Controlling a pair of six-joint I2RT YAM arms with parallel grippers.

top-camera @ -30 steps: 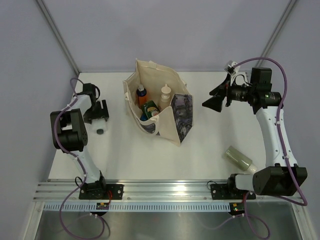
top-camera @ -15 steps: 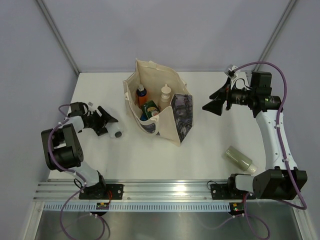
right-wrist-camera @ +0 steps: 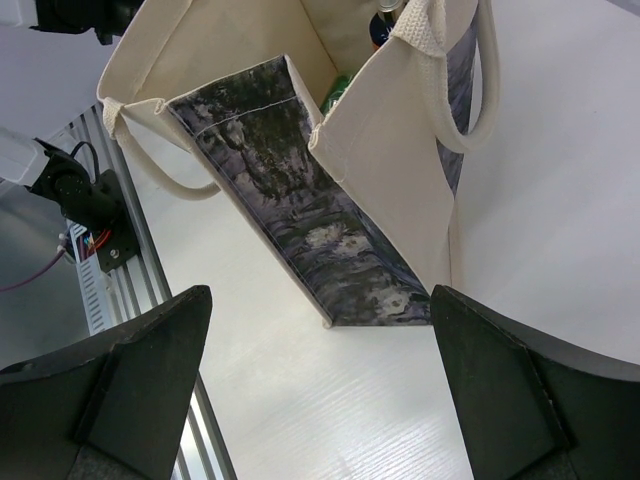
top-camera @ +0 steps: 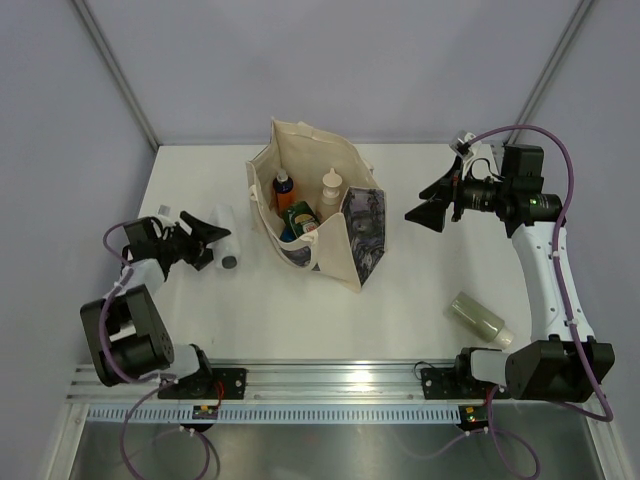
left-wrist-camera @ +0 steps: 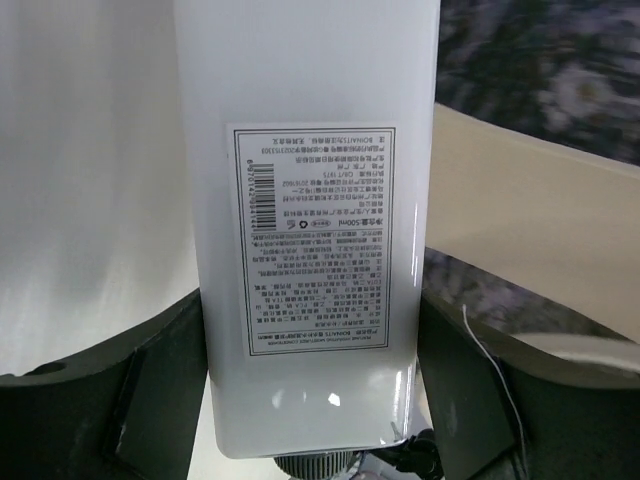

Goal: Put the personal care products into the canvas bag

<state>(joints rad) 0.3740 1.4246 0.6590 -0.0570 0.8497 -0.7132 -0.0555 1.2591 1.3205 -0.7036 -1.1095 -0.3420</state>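
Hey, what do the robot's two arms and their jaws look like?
Both the left arm and right arm have white links and bulky black joints. A purple cable loops along each. The jaws are matte black, broad and wedge-shaped.

The canvas bag is standing open in the upper middle (dark print facing us). The right gripper is spreading its fingers wide at the bottom corners.
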